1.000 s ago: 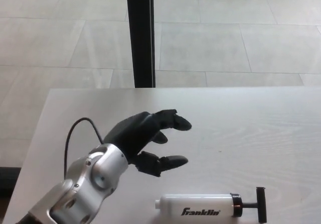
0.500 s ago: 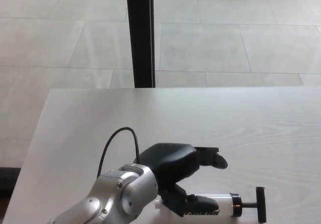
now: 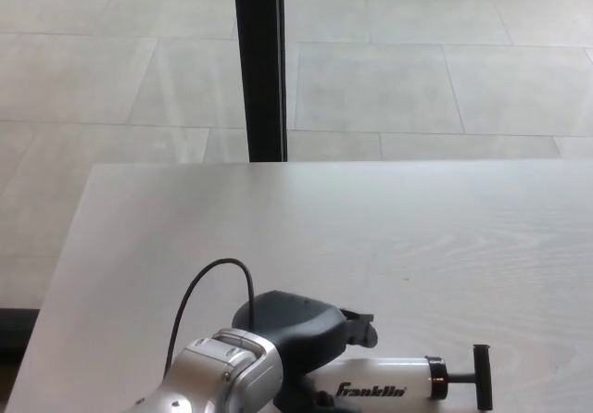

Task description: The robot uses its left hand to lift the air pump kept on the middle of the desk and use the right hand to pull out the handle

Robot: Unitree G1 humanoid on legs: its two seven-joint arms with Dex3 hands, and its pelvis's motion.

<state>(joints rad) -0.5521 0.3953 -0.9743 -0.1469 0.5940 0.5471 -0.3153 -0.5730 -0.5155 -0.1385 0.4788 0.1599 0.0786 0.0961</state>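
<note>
Pump: white cylindrical air pump (image 3: 389, 382) with black T-handle (image 3: 480, 377), lying flat on pale wood-grain desk (image 3: 445, 237).
Left hand: black left hand (image 3: 306, 331) over pump's left end; grip cannot be judged.
Right hand: out of frame.

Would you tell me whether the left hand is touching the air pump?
Cannot tell: in the head view the left hand overlaps the air pump, hiding any contact.

1 view only, head-mounted, angled down and forward over the desk (image 3: 445, 219). Near edge of desk cut off by the bottom of the picture; far edge runs across mid-height. Beyond the desk: tiled floor (image 3: 417, 80) and a black upright post (image 3: 258, 61), top-left of centre. Close range at desk's near part. No 2nd view for overlap.
</note>
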